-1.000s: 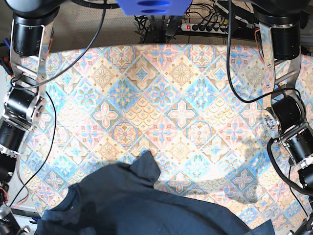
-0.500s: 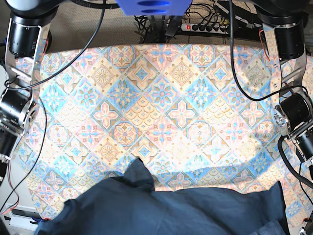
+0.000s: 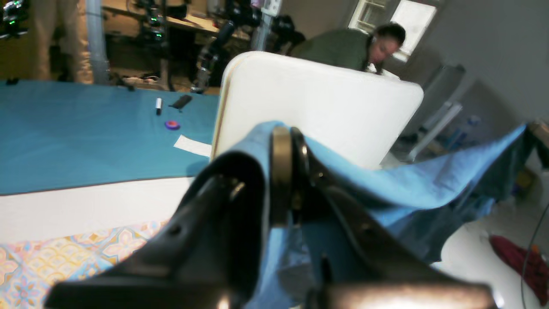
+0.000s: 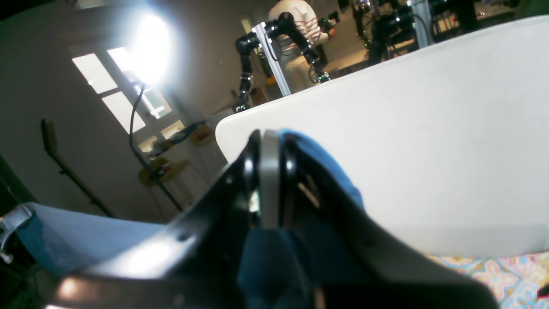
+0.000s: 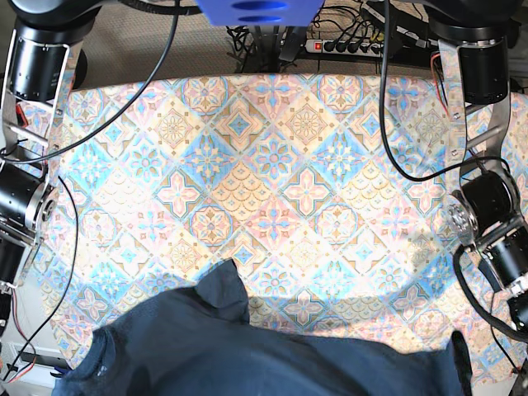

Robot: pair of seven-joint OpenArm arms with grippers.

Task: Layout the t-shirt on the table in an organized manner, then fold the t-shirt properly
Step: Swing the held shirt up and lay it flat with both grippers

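The dark navy t-shirt [image 5: 247, 351] hangs spread along the near edge of the table [image 5: 272, 165], with a raised fold peaking near its left middle. Both of its ends run out of the base view, and neither gripper shows there. In the left wrist view my left gripper [image 3: 286, 141] is shut on a bunch of the blue t-shirt [image 3: 386, 189], which stretches away to the right. In the right wrist view my right gripper [image 4: 269, 146] is shut on the t-shirt [image 4: 326, 171], whose cloth trails off to the lower left. Patterned table cloth [image 3: 43, 266] shows below.
My arms flank the table, one link at the left [image 5: 21, 194] and one at the right [image 5: 487, 202]. Cables and a power strip [image 5: 346, 45] lie behind the far edge. A white table [image 3: 317, 98], a teal table [image 3: 85, 137] and a person [image 3: 360, 43] stand beyond.
The shirt has been stretched wider along the near edge. Its right corner rose, then sank a little, and the top edge has slipped nearer. Both arms have shifted slightly.
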